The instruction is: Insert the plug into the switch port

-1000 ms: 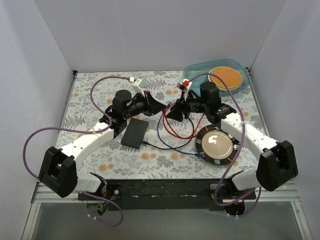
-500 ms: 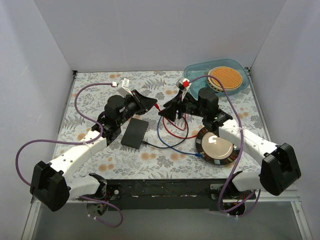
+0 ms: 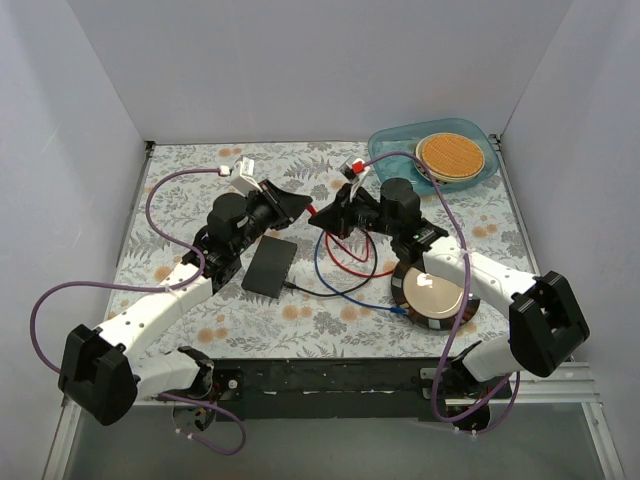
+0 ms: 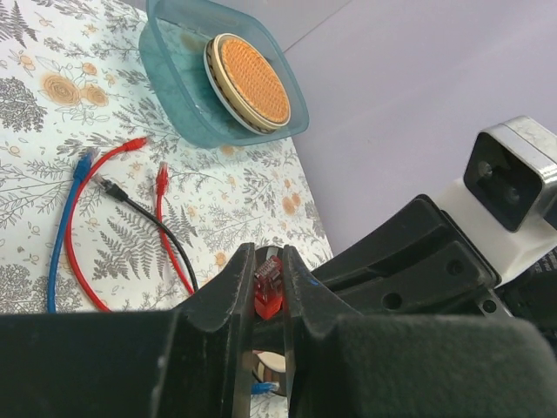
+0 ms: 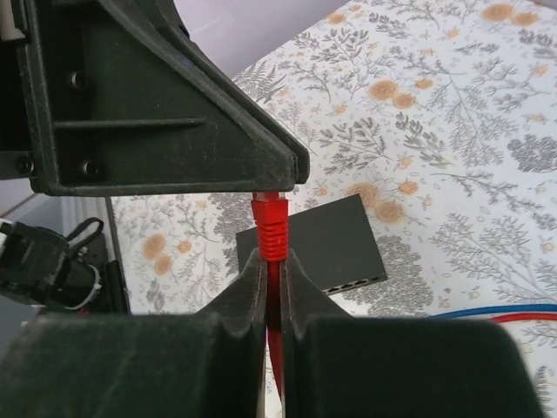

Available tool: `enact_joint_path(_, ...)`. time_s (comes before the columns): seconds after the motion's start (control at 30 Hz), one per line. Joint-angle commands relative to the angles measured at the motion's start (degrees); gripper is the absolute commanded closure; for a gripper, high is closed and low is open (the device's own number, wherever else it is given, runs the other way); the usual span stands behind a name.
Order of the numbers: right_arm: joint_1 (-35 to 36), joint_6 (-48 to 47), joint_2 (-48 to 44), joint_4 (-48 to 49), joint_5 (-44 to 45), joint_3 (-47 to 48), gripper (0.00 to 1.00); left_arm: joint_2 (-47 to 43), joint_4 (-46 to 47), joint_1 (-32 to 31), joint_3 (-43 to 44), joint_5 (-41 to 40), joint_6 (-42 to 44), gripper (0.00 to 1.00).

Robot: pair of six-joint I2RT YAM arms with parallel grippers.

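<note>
While the floral table (image 3: pixel 200 190) spreads beneath both arms, we see the flat black switch (image 3: pixel 270 265) resting on it left of centre, apart from the grippers. Over the table's middle the two grippers meet tip to tip. Our left gripper (image 4: pixel 266 270) is clenched on the red plug (image 4: pixel 269 294), which sits between its fingers. Our right gripper (image 5: pixel 272 261) is clamped on the red cable (image 5: pixel 273 296) just behind that plug's ribbed boot. The switch ports (image 5: pixel 352 283) line one edge of the box, well apart from the plug.
</note>
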Motion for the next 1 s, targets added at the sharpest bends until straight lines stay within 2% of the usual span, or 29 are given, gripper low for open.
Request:
enact_joint_path(0.0, -0.44, 0.63, 0.22, 4.83, 2.61, 2.13, 0.99, -4.12, 2.81, -0.34, -2.83, 1.86, 0.78, 0.94)
enact_joint_path(0.17, -0.62, -1.04, 1.19, 2.46, -2.83, 4.06, 0.99, -5.35, 5.01, -0.34, -5.11, 3.88, 4.20, 0.63)
enact_joint_path(0.2, -0.53, -1.48, 1.28, 1.94, -3.72, 4.50, 0.99, -5.52, 5.97, -0.34, -5.38, 4.32, 5.69, 0.48)
enact_joint_path(0.27, -0.53, -2.79, 1.45, 0.10, -6.17, 5.20, 0.99, -6.14, 6.68, -0.34, -6.78, 5.20, 6.58, 0.42)
enact_joint_path(0.6, -0.53, -6.14, 2.42, -5.88, -16.03, 8.72, 0.99, -8.60, 10.28, -0.34, -9.16, 4.15, 9.40, 0.41)
enact_joint_path(0.73, -0.53, -9.03, 3.21, -11.41, -19.98, 10.48, 0.99, -8.86, 10.46, -0.34, -8.89, 4.23, 10.54, 0.41)
enact_joint_path(0.87, -0.62, -10.62, 2.78, -13.36, -20.61, 10.74, 0.99, -9.13, 10.99, -0.34, -9.07, 4.58, 10.98, 0.49)
enact_joint_path(0.9, -0.62, -10.62, 2.60, -13.19, -20.60, 10.48, 0.99, -9.13, 11.08, -0.34, -9.07, 4.84, 10.98, 0.58)
enact_joint_path(0.97, -0.71, -10.10, 2.33, -12.49, -20.78, 10.30, 0.99, -8.95, 11.43, -0.34, -9.16, 5.37, 11.07, 0.67)
